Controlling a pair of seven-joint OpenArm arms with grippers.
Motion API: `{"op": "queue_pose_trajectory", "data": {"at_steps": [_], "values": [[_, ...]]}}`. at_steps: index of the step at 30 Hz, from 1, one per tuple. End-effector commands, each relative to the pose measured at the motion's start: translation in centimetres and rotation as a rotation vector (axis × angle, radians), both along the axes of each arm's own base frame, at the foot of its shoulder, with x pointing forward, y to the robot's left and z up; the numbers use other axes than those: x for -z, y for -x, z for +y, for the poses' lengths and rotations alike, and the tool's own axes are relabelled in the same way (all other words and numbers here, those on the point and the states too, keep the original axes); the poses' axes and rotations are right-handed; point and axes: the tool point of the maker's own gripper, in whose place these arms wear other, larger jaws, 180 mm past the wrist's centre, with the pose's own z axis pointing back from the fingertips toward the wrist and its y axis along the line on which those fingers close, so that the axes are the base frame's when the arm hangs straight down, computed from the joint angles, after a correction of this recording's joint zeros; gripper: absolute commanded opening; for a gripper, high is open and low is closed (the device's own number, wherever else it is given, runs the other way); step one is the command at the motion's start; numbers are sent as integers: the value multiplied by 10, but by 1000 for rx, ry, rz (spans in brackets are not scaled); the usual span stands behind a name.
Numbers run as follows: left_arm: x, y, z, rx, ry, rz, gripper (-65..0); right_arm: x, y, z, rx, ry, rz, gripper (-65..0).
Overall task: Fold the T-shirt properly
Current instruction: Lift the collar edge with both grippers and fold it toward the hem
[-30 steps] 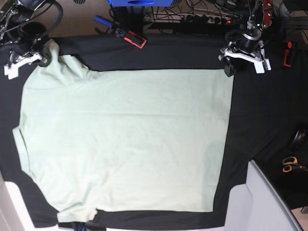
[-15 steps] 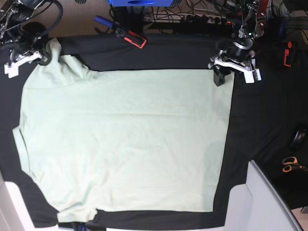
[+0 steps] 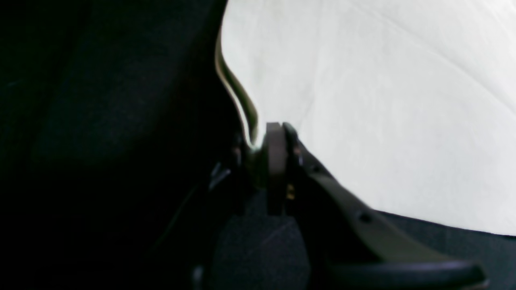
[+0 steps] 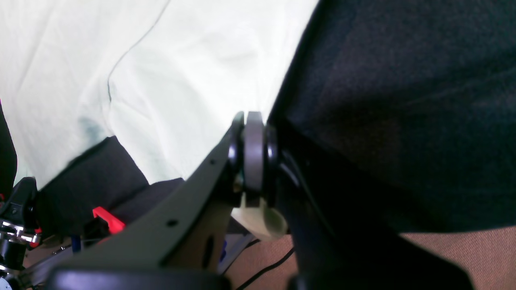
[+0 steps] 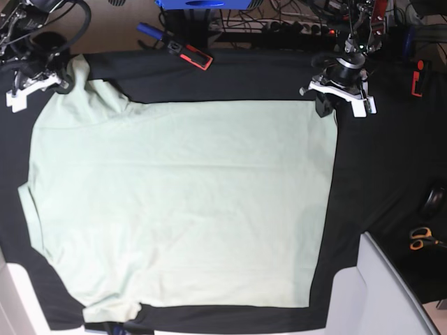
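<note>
The pale mint-green T-shirt (image 5: pixel 181 202) lies spread flat on the black table cloth (image 5: pixel 391 167). My left gripper (image 5: pixel 327 106) is at the shirt's far right corner. In the left wrist view that gripper (image 3: pixel 268 157) has its jaws together, and the T-shirt (image 3: pixel 383 100) edge curls up into them. My right gripper (image 5: pixel 64 85) is at the far left, on the raised sleeve. In the right wrist view it (image 4: pixel 252 149) is shut on the T-shirt (image 4: pixel 181 80), with a tuft of fabric poking out behind the jaws.
A red-and-black tool (image 5: pixel 190 54) and a blue pen-like item (image 5: pixel 148 30) lie at the far edge, among cables. Orange-handled scissors (image 5: pixel 421 239) rest at the right. A pale grey box (image 5: pixel 380 293) stands at the near right corner.
My left gripper moved left from just off the cloth corner onto the shirt's far right corner and closed on it. The right gripper and sleeve stayed put.
</note>
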Motion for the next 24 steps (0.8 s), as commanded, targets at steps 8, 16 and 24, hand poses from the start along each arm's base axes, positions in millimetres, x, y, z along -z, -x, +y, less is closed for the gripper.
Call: {"op": "queue_pose_trajectory", "data": {"at_steps": [8,16,24], "values": [[-10,2,3,10,-9,-21,-650,-10,8,-14,-12,53,-9,-649],[-37,7,-2,63,-24,-68,-650,-40,-2,-6,-163,168,-50,-649],[-69,15,23,20,-88,-110,-650,-51,-2,-10,-193,207,-42,-649]]}}
